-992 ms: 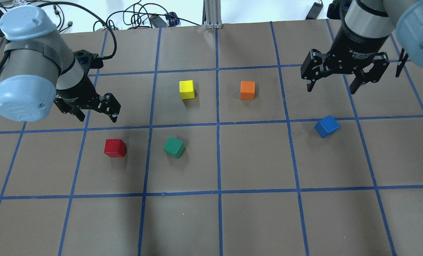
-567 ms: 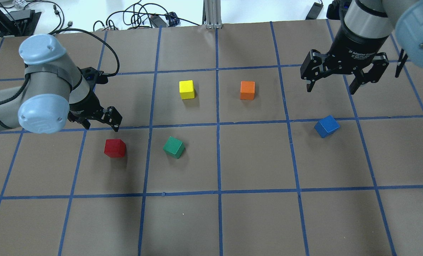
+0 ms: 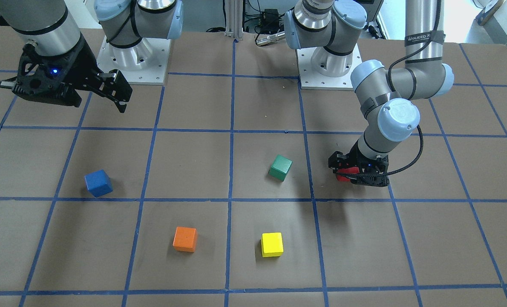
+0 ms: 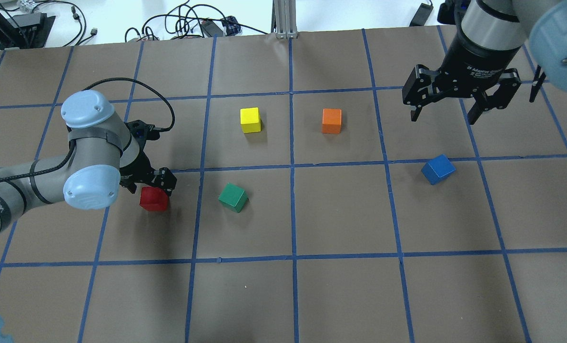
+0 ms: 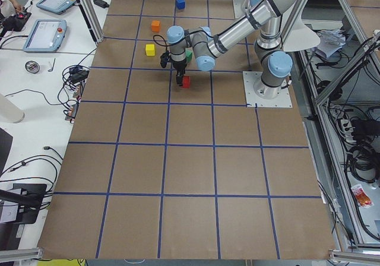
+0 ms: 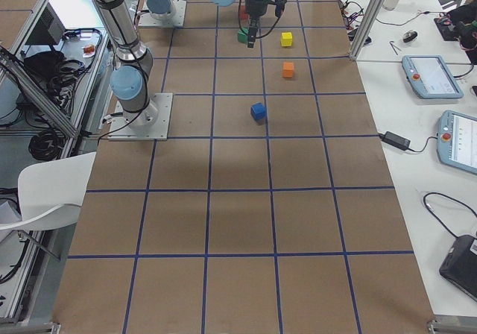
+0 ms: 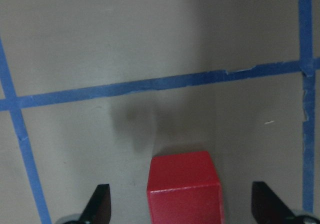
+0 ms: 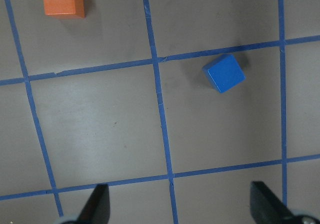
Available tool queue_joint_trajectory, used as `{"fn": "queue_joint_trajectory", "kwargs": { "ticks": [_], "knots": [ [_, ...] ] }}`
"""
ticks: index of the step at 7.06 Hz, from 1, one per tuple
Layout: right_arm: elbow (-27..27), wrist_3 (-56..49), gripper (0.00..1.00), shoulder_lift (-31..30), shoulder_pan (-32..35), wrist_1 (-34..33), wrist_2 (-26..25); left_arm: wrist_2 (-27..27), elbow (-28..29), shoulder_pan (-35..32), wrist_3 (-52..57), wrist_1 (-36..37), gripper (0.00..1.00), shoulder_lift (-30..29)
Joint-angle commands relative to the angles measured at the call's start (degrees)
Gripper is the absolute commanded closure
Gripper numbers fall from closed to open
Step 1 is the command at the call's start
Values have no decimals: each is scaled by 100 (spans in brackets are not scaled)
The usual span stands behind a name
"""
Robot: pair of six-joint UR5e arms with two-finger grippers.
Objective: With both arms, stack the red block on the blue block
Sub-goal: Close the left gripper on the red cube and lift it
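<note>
The red block [image 4: 154, 200] sits on the table at the left; it also shows in the front-facing view [image 3: 343, 176] and the left wrist view [image 7: 184, 189]. My left gripper [image 4: 151, 186] is open and low, with one finger on each side of the red block and gaps between fingers and block in the wrist view [image 7: 182, 206]. The blue block [image 4: 438, 169] lies tilted on the right side of the table and shows in the right wrist view [image 8: 224, 73]. My right gripper [image 4: 443, 116] is open and empty, high above the table, behind the blue block.
A green block [image 4: 233, 197] lies right of the red one. A yellow block [image 4: 250, 119] and an orange block [image 4: 331, 120] sit further back near the middle. Brown table [image 4: 340, 295] with blue tape grid; cables beyond the far edge.
My left arm has swung forward and down, bringing its open gripper from behind the red block to around it. The right arm and all blocks have stayed still.
</note>
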Motion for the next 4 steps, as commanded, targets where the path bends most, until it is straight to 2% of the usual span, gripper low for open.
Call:
{"fn": "queue_joint_trajectory", "kwargs": {
  "ticks": [1,2,3,4],
  "knots": [
    [0,0,0,-5,9,-17,0,-3,-299,-8,-52,564,3,-48],
    [0,0,0,-5,9,-17,0,-12,-222,1,26,557,39,-48],
    [0,0,0,-5,9,-17,8,-21,-99,1,-52,514,96,-48],
    [8,-9,0,-5,9,-26,8,-4,-54,-17,-61,504,99,39]
  ]
}}
